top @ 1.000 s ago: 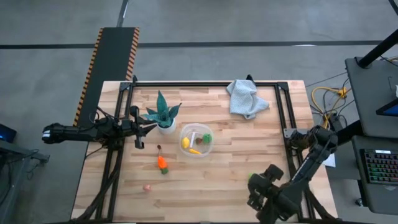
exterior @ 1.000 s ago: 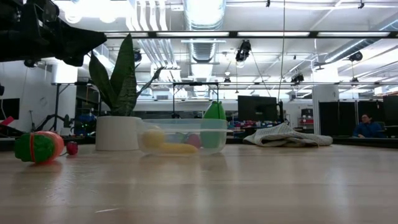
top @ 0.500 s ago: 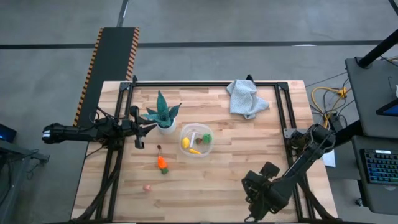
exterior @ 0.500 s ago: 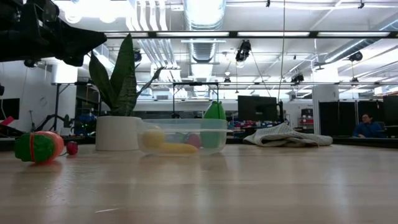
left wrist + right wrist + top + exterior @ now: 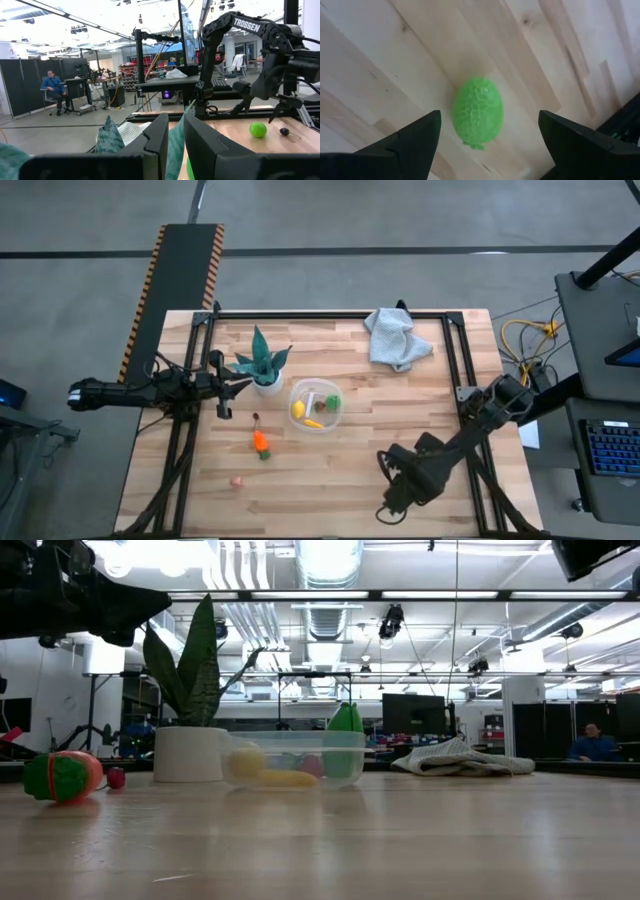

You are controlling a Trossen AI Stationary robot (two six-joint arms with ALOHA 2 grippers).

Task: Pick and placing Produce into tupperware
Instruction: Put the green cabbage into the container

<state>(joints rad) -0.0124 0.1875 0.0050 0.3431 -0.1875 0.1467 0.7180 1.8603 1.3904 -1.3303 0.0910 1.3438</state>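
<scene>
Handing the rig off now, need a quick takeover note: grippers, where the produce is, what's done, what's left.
Right gripper: open, above the green piece on the table's right front part, not gripping.
Left gripper: nearly closed, empty, waiting beside the potted plant.
Tupperware: mid-table, with yellow and green produce plus a pink piece inside.
Left to do: the green piece, the orange piece, the small dark piece and the pink piece, all on the table.
</scene>
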